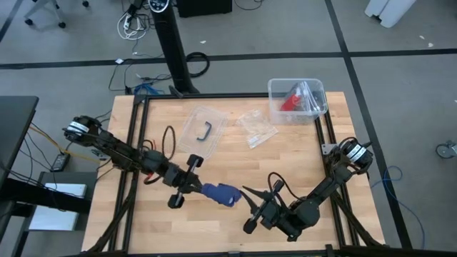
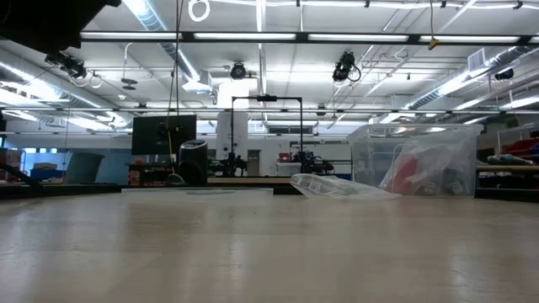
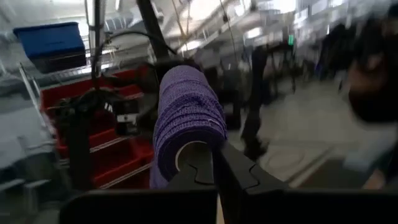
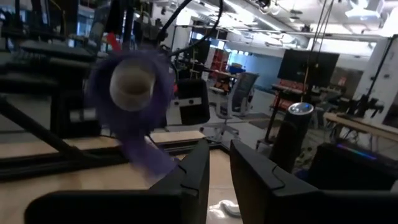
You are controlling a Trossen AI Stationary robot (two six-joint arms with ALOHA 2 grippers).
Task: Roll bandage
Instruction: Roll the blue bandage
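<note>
High view, left tool (image 1: 198, 187) clamped on rolled bandage (image 1: 221, 193), right tool (image 1: 251, 195) narrowly parted beside it.

Both arms: dark, near-black links, slender and jointed, with black cable loops alongside. Light silver-white round caps at base joints. Left hand (image 1: 187, 183) and right hand (image 1: 255, 213): black, angular two-finger shape, matte.

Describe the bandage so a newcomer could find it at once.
Look at the wooden table from above, near its front edge, between the two dark arms. The bandage is a small blue roll held up by the shut left gripper, its loose tail toward the right gripper. It is the only blue thing near the grippers; the bags are clear.
</note>
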